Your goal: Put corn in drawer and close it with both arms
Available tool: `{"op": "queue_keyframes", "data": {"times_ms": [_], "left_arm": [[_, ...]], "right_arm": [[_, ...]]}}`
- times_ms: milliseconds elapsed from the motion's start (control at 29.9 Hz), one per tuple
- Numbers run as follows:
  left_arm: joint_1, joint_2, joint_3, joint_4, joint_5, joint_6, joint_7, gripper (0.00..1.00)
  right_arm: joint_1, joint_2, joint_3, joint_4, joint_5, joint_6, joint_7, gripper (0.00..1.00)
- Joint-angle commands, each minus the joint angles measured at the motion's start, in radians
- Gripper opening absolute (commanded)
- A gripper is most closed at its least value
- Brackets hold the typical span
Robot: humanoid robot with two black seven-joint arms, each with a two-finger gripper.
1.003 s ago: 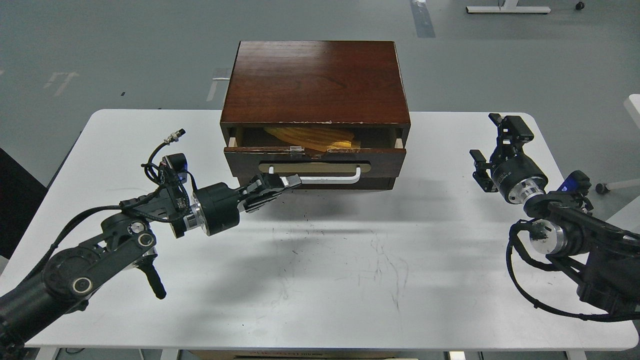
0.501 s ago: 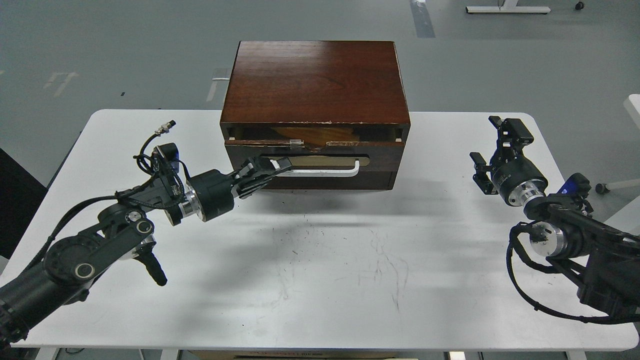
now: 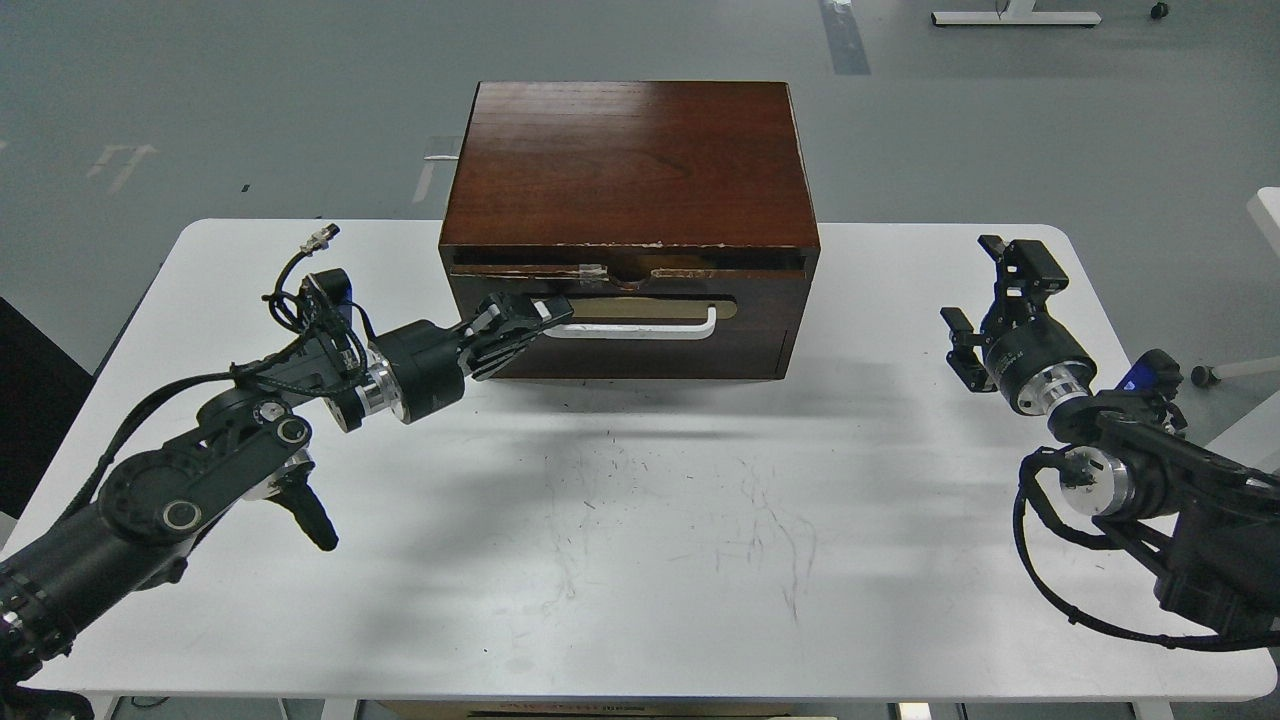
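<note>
The dark brown drawer sits pushed nearly shut into its wooden cabinet, with a chipped top edge. The corn is hidden inside. The white bar handle lies on its tan oval plate. My left gripper has its fingers together and presses against the drawer front at the handle's left end. I cannot tell whether it touches the handle itself. My right gripper is open and empty above the table to the right of the cabinet, well apart from it.
The white table carries the cabinet at its far middle. A plain dark panel lies below the drawer. The table's right edge is close beside my right arm. Grey floor lies beyond.
My left gripper has moved forward against the drawer front, and the drawer has slid from partly open to nearly shut, hiding the corn. My right arm has barely moved.
</note>
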Motion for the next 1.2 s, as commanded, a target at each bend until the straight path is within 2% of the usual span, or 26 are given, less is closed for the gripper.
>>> {"op": "queue_keyframes", "data": {"times_ms": [0, 434, 602, 735, 802, 835, 869, 902, 936, 969, 1170], "left_arm": [[-0.009, -0.005, -0.001, 0.013, -0.001, 0.006, -0.001, 0.00], [-0.026, -0.005, 0.000, 0.024, -0.046, 0.031, -0.001, 0.00], [-0.030, 0.015, 0.015, 0.004, -0.101, -0.023, -0.002, 0.00], [-0.013, 0.094, 0.018, -0.080, -0.103, -0.109, -0.009, 0.00], [-0.009, 0.117, 0.017, -0.106, -0.104, -0.122, -0.018, 0.00], [-0.003, 0.140, 0.012, -0.128, -0.113, -0.122, -0.039, 0.11], [-0.001, 0.165, 0.008, -0.145, -0.138, -0.122, -0.065, 0.36], [-0.001, 0.176, 0.006, -0.151, -0.158, -0.122, -0.078, 0.52], [0.000, 0.197, 0.005, -0.159, -0.216, -0.122, -0.100, 0.86], [0.001, 0.208, 0.005, -0.163, -0.250, -0.122, -0.108, 1.00], [0.001, 0.294, -0.044, -0.176, -0.606, -0.122, -0.108, 1.00]], "right_arm": [[0.000, 0.000, 0.000, 0.003, 0.000, -0.001, 0.000, 0.97], [0.000, -0.001, 0.008, 0.004, 0.000, -0.001, 0.000, 0.97], [0.000, -0.003, 0.008, 0.004, 0.000, -0.001, 0.000, 0.97], [0.000, -0.007, 0.009, 0.006, 0.000, -0.001, 0.000, 0.97], [0.000, -0.009, 0.009, 0.006, 0.000, -0.001, 0.000, 0.97], [0.002, -0.010, 0.009, 0.006, 0.000, -0.001, 0.000, 0.97], [0.000, -0.010, 0.009, 0.006, 0.000, 0.000, 0.000, 0.97], [0.000, -0.010, 0.009, 0.006, 0.000, 0.000, 0.000, 0.97], [0.002, -0.009, 0.009, 0.007, 0.000, -0.001, 0.000, 0.98], [0.002, -0.009, 0.009, 0.007, 0.000, -0.001, 0.000, 0.98], [0.014, 0.000, 0.011, 0.004, -0.001, -0.001, 0.000, 1.00]]}}
